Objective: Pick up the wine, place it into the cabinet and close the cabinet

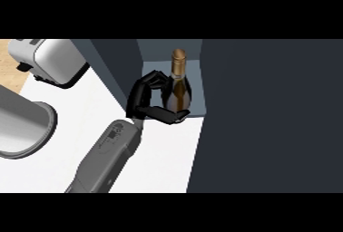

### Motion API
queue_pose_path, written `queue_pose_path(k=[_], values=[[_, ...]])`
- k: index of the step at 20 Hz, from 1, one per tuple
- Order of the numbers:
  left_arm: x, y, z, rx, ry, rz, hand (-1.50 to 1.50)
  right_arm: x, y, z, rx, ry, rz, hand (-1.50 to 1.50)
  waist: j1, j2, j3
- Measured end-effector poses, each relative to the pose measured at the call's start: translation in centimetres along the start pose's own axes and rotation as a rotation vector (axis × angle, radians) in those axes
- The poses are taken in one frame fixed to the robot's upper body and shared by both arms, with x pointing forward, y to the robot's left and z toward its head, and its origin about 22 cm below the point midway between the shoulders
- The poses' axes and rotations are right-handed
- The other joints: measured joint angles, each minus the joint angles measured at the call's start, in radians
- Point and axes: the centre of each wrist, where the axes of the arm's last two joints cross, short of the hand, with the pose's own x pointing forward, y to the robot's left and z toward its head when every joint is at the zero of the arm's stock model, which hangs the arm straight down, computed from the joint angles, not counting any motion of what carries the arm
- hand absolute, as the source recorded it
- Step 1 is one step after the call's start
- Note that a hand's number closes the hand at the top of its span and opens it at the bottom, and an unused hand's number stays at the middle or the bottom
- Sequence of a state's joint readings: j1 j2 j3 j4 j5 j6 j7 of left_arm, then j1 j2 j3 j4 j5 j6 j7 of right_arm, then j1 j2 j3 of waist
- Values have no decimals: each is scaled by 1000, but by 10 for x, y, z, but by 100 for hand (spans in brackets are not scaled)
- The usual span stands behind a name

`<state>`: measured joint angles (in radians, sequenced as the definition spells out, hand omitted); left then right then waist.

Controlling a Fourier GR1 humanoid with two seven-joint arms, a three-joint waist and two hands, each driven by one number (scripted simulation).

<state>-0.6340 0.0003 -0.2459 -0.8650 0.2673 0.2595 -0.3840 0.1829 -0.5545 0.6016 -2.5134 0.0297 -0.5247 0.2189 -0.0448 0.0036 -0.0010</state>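
The left hand (142, 100), clenched round an upright dark glass wine bottle with a gold foil neck (181, 92), holds it inside the open grey cabinet (193, 50), forearm over the white desk (164, 156).

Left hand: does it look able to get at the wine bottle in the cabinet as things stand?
Looks like yes: the left hand is at the wine bottle, fingers and thumb curled round its body inside the open cabinet. Nothing shows between them.
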Motion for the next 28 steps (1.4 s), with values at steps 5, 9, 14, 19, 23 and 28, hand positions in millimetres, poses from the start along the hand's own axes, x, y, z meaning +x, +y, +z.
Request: queue_pose_path(k=[5,9,14,19,23,28], values=[[0,-6,-16,19,16,3,150,-1,1,0,2,-3,-14,-150,-9,2,0],[-3,-10,-24,31,34,-31,150,-2,0,2,8,-11,-14,-150,-20,4,0],[-4,-11,-37,48,74,-119,150,-4,1,5,13,-18,-30,-150,-28,7,1],[-4,-6,-46,94,119,-122,150,-6,1,7,15,-17,-37,-150,-37,11,0],[-4,-2,-52,131,137,-105,150,-6,1,8,20,-24,-40,-150,-49,16,0],[-3,4,-58,168,154,-99,150,-8,0,10,28,-23,-36,-150,-57,20,0]])
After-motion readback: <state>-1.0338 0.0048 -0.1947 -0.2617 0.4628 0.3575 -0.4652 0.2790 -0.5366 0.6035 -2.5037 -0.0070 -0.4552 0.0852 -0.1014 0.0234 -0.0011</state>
